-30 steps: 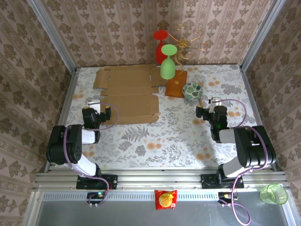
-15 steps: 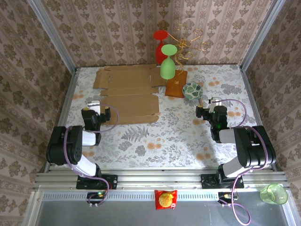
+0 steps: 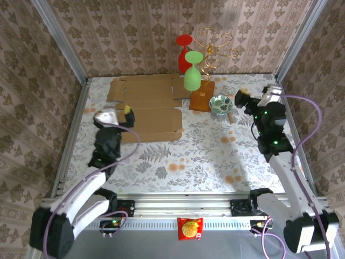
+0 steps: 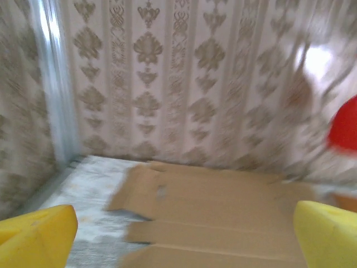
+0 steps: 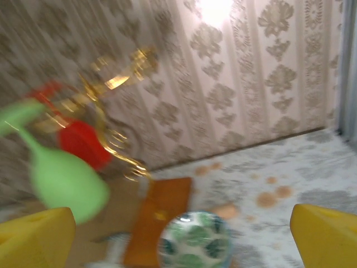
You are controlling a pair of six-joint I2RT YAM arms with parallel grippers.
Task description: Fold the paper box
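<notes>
Top view: the paper box [image 3: 148, 108] lies totally flat at the far-left of the tabletop [image 3: 188, 156], no flap raised, so I'd say folding hasn't begun. Left gripper [image 3: 117, 113] hovers over its left side, jaws wide, empty. Right gripper [image 3: 256, 96] is up by the far-right corner, also spread, empty

Left wrist: blurry, flat sheet ahead

Right wrist: blurry, bowl [image 5: 194, 241] and green glass [image 5: 67, 178] ahead. Every fold's left to do

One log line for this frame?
phase: pre-grasp | paper box: flat, unfolded | left gripper: open, empty, by box's left edge | right gripper: open, empty, near bowl
</notes>
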